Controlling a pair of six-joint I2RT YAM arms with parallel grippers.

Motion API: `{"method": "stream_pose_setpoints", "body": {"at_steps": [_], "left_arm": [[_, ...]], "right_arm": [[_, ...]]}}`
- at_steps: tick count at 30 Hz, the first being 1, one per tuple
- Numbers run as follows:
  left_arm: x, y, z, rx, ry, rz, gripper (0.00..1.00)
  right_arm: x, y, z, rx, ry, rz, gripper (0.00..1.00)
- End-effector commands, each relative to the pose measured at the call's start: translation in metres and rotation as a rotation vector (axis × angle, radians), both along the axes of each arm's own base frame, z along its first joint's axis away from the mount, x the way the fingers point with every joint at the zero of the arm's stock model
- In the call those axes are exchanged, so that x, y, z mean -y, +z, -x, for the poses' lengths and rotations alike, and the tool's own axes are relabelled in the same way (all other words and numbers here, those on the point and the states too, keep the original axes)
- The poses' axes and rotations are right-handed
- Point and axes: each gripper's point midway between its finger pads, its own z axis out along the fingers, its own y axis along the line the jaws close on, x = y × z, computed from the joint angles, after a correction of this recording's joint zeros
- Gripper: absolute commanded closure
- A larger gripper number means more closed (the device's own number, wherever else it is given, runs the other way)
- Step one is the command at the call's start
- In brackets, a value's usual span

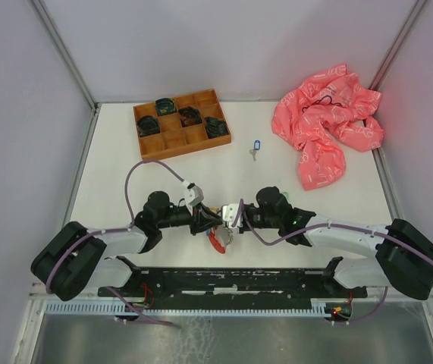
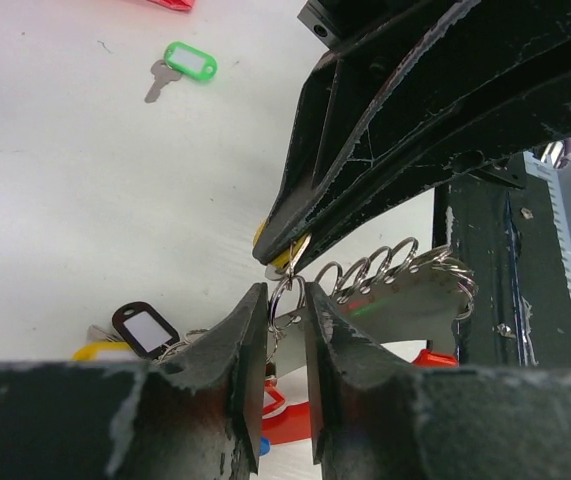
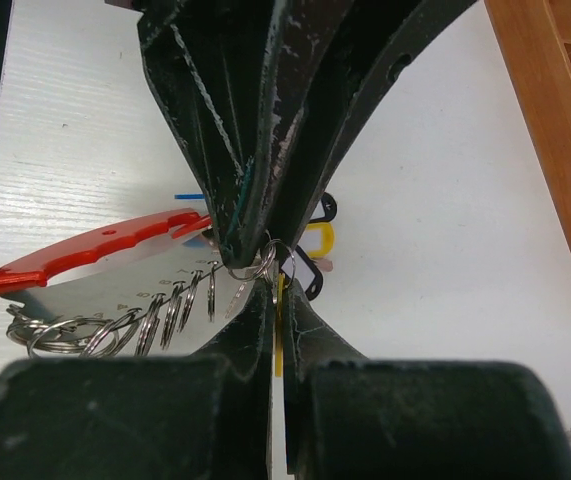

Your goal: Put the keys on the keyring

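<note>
Keyring pinched in left end effector, right end effector clamping key, tray holding dark coils

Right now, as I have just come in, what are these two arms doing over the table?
The arms meet near the front of the table. The left gripper pinches one small ring of the keyring, a metal plate with a row of rings and a red plastic part. The right gripper holds the yellow-tagged key right at that ring; whether it is threaded on cannot be seen. A green-tagged key and a blue-tagged key lie loose.
</note>
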Motion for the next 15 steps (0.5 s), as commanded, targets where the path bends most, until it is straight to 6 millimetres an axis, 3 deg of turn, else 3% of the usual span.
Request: {"method": "stream_pose_setpoints", "body": {"at_steps": [1, 3, 7, 15], "left_arm": [[0.008, 0.011, -0.002, 0.042, -0.063, 0.019, 0.74], [0.009, 0.01, -0.001, 0.038, -0.075, 0.019, 0.78], [0.011, 0.007, 0.001, 0.024, -0.101, 0.007, 0.96], [0.004, 0.004, 0.003, 0.011, -0.058, -0.001, 0.97]], "right_arm": [[-0.017, 0.042, -0.003, 0.082, 0.042, -0.09, 0.99], [-0.017, 0.042, -0.002, 0.086, 0.051, -0.082, 0.99], [-0.014, 0.041, -0.005, 0.098, 0.031, -0.069, 0.99], [0.013, 0.04, -0.012, 0.15, -0.082, -0.041, 0.99]]}}
